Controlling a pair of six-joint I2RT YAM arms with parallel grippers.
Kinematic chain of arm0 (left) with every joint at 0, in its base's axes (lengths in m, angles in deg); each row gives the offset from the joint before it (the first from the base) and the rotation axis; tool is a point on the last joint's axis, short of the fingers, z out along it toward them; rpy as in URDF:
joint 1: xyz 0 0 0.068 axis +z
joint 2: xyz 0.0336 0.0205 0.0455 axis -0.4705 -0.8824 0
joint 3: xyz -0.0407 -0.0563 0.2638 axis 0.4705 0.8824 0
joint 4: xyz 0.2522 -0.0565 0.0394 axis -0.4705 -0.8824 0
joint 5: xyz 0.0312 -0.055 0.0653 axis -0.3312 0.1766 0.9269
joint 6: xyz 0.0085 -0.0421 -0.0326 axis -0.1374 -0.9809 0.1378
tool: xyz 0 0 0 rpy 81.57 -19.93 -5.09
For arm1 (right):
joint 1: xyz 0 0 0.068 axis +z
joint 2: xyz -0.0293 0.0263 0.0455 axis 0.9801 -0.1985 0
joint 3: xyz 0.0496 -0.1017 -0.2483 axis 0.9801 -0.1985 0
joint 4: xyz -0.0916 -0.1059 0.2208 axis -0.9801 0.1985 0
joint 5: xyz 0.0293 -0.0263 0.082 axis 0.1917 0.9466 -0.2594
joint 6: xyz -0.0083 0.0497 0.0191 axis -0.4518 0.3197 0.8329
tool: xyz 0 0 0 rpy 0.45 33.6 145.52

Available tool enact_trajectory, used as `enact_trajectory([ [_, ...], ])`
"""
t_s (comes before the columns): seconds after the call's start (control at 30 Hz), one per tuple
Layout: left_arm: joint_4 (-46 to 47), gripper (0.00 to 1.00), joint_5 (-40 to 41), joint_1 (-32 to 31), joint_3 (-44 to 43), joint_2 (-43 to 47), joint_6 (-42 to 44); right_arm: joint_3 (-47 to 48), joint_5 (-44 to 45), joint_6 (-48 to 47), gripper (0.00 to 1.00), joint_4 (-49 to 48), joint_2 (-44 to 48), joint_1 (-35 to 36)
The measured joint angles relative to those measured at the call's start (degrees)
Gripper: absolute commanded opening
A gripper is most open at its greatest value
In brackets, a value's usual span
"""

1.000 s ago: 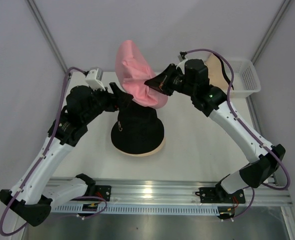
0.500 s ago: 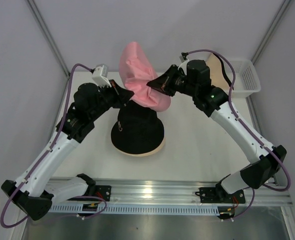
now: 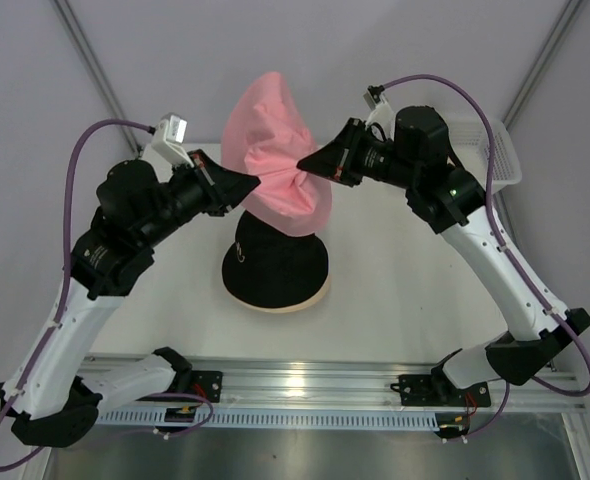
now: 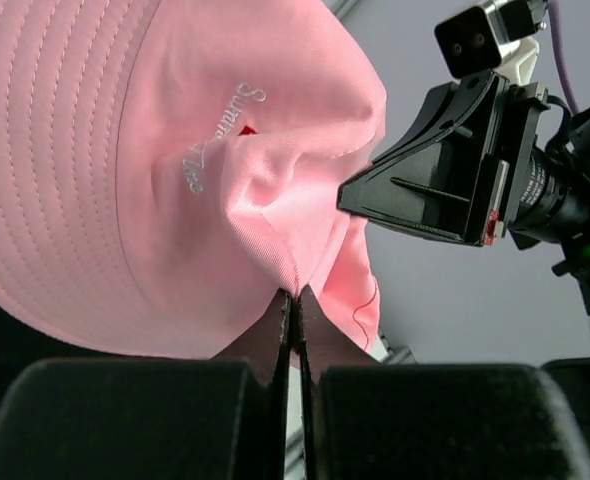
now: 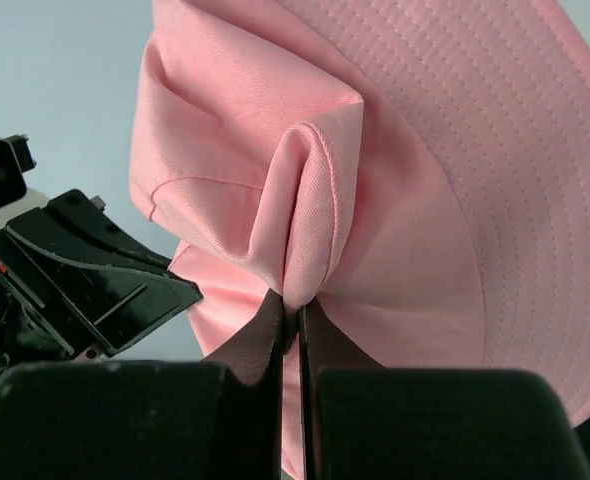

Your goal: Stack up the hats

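A pink hat (image 3: pixel 272 160) hangs crumpled in the air between both arms, above a black hat (image 3: pixel 275 262) with a small yellow mark. The black hat sits on a pale peach hat (image 3: pixel 320 294) whose brim shows at its lower edge. My left gripper (image 3: pixel 257 181) is shut on a fold of the pink hat (image 4: pixel 175 180) from the left. From the right, my right gripper (image 3: pixel 300 165) is shut on another pinch of the same pink hat (image 5: pixel 395 170). A cream-beige hat (image 3: pixel 453 145) lies partly hidden behind the right arm.
A white lattice basket (image 3: pixel 498 155) stands at the back right corner of the white table (image 3: pixel 395 290). Grey walls close in on three sides. The metal rail (image 3: pixel 305 385) with the arm bases runs along the near edge.
The left gripper closed on the pink hat. Both arms rose, lifting the pink hat higher above the black hat and spreading it a little.
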Motion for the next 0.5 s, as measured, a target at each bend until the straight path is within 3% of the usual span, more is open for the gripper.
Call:
enact_trajectory([
  [0.27, -5.5, 0.01, 0.2, -0.8, 6.1, 7.6, -6.2, -7.4, -0.5, 0.3, 0.0, 2.4, 3.3, 1.7],
  [0.5, -9.0, 0.01, 6.1, -0.8, 13.2, 17.9, -9.3, -14.0, 7.7, 0.1, 0.0, 9.0, 3.1, 1.9],
])
